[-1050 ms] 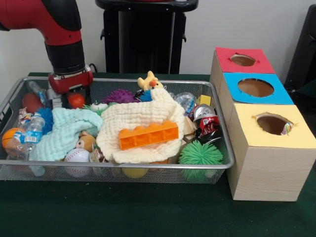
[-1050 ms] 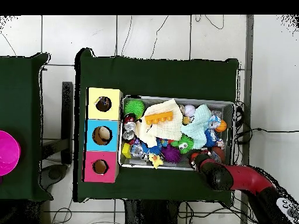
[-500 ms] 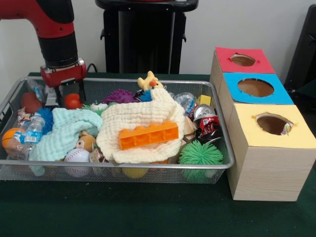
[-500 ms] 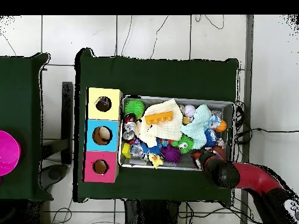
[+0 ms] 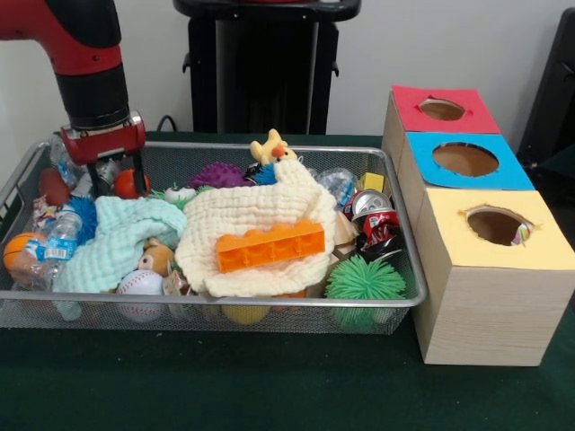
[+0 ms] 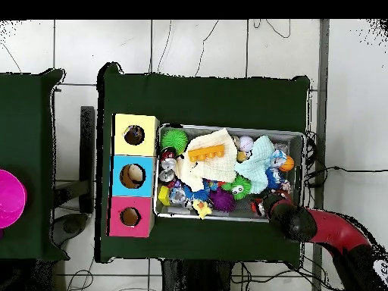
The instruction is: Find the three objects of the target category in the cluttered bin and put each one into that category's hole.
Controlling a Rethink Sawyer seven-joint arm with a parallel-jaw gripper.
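Observation:
A wire mesh bin point(image 5: 225, 305) holds a heap of clutter. My gripper point(image 5: 112, 178) hangs low at the bin's far left corner, open, with a red ball point(image 5: 124, 183) just behind its fingers and a clear bottle point(image 5: 63, 162) beside it. Three boxes stand to the right of the bin, with a red-topped hole point(image 5: 442, 109), a blue-topped hole point(image 5: 464, 159) and a yellow-topped hole point(image 5: 496, 224). In the overhead view the gripper point(image 6: 267, 203) sits at the bin's lower right corner.
In the bin an orange brick point(image 5: 269, 245) lies on a cream cloth point(image 5: 252, 211), beside a mint cloth point(image 5: 121, 233). Around them are a green spiky ball point(image 5: 364, 280), a crushed can point(image 5: 375, 220), a baseball point(image 5: 139, 285), a purple spiky ball point(image 5: 218, 175) and a yellow duck point(image 5: 271, 146).
The arm has slid leftward along the bin's far side, towards its corner. The red ball has stayed in place. A silver-grey item by the gripper has shifted, but the rest of the clutter has not moved.

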